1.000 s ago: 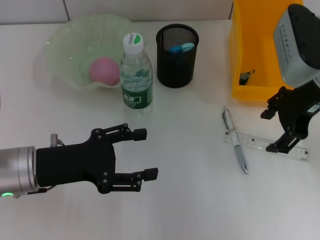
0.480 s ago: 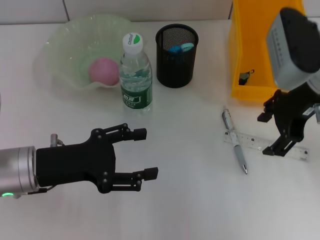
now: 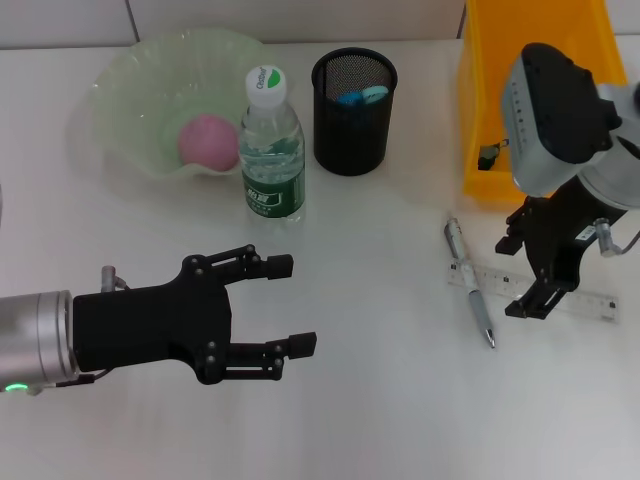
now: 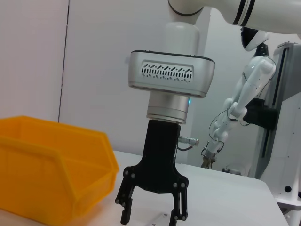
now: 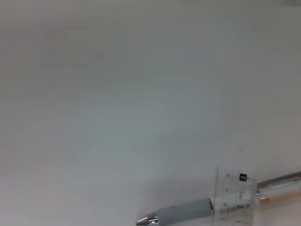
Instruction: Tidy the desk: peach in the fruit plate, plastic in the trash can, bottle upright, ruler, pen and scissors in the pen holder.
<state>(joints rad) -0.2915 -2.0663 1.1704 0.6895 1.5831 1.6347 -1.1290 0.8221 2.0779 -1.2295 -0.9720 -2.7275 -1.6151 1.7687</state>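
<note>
On the white desk (image 3: pixel 390 410) a silver pen (image 3: pixel 472 290) lies across the left end of a clear ruler (image 3: pixel 598 300). My right gripper (image 3: pixel 517 275) hangs open just above the ruler, right of the pen; the left wrist view shows the same right gripper (image 4: pixel 151 211) open. Pen (image 5: pixel 181 212) and ruler (image 5: pixel 233 195) also appear in the right wrist view. The pink peach (image 3: pixel 208 141) sits in the green fruit plate (image 3: pixel 120 85). The bottle (image 3: pixel 270 150) stands upright. Blue scissors (image 3: pixel 360 96) stand in the black pen holder (image 3: pixel 354 125). A small dark plastic scrap (image 3: pixel 490 154) lies in the yellow trash can (image 3: pixel 525 90). My left gripper (image 3: pixel 292 305) stays open over the near left.
The yellow trash can (image 4: pixel 47 174) stands right behind my right arm. Bottle and pen holder stand close together at the back middle, beside the plate.
My right arm has shifted left along the ruler toward the pen, its gripper still open. The left arm has not moved.
</note>
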